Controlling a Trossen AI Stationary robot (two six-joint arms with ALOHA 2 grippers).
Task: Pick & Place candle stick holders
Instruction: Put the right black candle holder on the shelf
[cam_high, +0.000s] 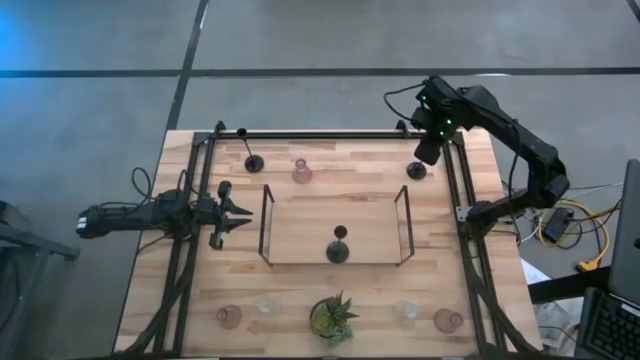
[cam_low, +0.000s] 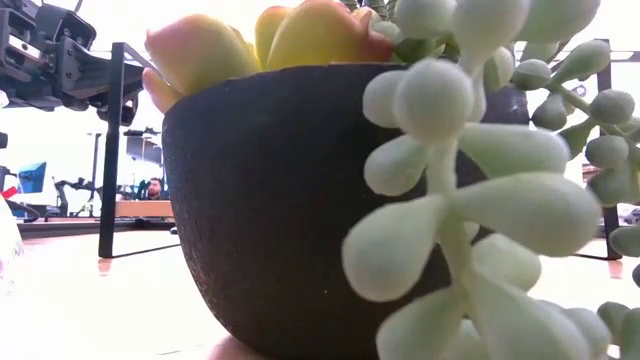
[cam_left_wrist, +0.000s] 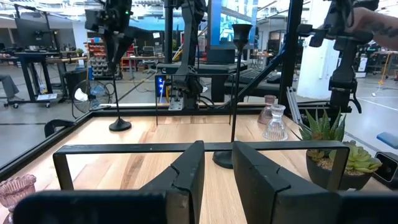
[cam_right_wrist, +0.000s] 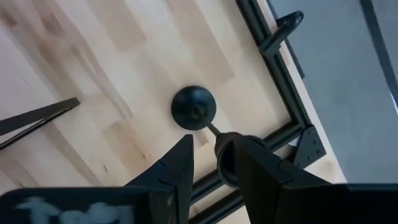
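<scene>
The black holder (cam_right_wrist: 194, 107) stands upright, stem not yet between the right gripper (cam_right_wrist: 211, 163) jaws.

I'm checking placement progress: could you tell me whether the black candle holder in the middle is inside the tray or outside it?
Inside. From above, the black candle holder stands upright within the wire-framed tray, near its front rail.

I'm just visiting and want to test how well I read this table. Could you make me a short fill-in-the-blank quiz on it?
1. Inside the wire-framed wooden tray stands one ____ candle stick holder.
2. The right pincer hovers above a black holder standing ____ the tray.
3. The potted plant sits at the table edge between two ____ glass holders.
4. The left pincer waits off the tray's ____ side.

Missing words: black; outside; clear; left
</scene>
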